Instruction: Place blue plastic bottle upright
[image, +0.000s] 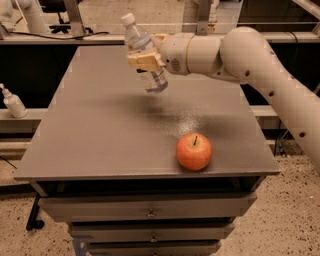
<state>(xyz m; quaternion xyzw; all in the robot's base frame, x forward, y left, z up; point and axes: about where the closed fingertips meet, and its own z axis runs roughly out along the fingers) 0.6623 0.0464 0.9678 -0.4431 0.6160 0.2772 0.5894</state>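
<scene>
The blue plastic bottle (143, 55) is clear and bluish with a white cap and a white label. It hangs above the far part of the grey table (100, 130), tilted with its cap up and to the left. My gripper (146, 58) comes in from the right on the white arm and is shut on the bottle's middle. The bottle's base is a little above the table top, not touching it.
A red apple (194, 151) sits near the table's front right edge. A white pump-dispenser bottle (13, 103) stands on a lower shelf at the far left. Drawers are under the table top.
</scene>
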